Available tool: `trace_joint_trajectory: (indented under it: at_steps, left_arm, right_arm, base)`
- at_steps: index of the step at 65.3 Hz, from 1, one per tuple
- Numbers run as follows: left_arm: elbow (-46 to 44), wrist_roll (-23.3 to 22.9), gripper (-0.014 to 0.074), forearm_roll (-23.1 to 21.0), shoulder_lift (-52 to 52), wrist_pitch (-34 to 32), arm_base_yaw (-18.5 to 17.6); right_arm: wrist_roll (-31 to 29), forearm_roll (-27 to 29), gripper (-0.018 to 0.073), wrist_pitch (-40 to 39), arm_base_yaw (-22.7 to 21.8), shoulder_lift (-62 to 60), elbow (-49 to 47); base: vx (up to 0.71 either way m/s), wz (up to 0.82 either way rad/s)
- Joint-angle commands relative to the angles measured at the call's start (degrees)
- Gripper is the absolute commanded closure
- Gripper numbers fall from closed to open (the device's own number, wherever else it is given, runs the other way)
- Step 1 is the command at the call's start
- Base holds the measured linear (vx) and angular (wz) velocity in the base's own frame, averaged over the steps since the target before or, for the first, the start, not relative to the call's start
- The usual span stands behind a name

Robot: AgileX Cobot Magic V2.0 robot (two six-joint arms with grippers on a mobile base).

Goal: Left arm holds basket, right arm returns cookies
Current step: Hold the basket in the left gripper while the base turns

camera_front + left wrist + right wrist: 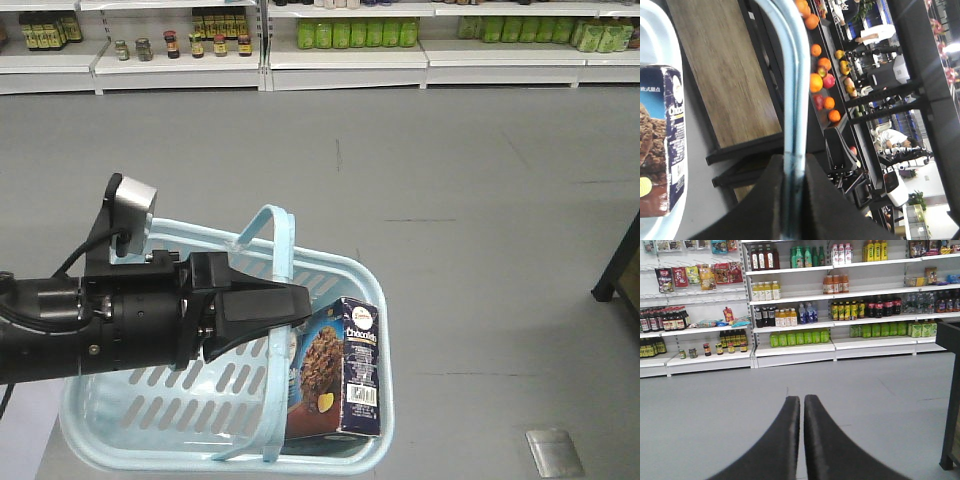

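The light blue basket (150, 405) hangs in the lower half of the front view, over the grey floor. My left arm (110, 325) reaches in from the left, and the left gripper (297, 305) is shut on the basket's near hoop handle (795, 100). In the left wrist view both black fingers pinch that handle, with the left gripper (792, 167) low in the frame. The cookies (345, 375), a dark navy carton, stand inside the basket at its right end; the cookies (662, 145) also show at the left edge of the left wrist view. My right gripper (802, 399) is shut and empty, facing the shelves.
Store shelves with bottles and jars (345, 35) line the far wall across open grey floor. A black stand leg (620, 265) rises at the right edge, and a metal floor plate (555, 452) lies nearby. The left wrist view shows a wooden tabletop (725, 70) and a fruit display (822, 65).
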Motion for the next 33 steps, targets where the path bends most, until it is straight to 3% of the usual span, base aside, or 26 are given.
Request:
trace_joint_trajectory:
  at_steps: [1,33]
  left_arm:
    - [-2.31,0.8,0.06,-6.19,-1.7,2.07,-0.34]
    - [-2.31,0.8,0.06,-6.14,-1.7,2.11,-0.34]
  right_arm:
    - [-0.27,-0.55,0.057,-3.93,0.01,-0.51,1.04]
    - [-0.27,-0.55,0.057,-3.93,0.01,-0.51,1.04]
  base:
    - [0.48,0.04]
    - [0.48,0.02]
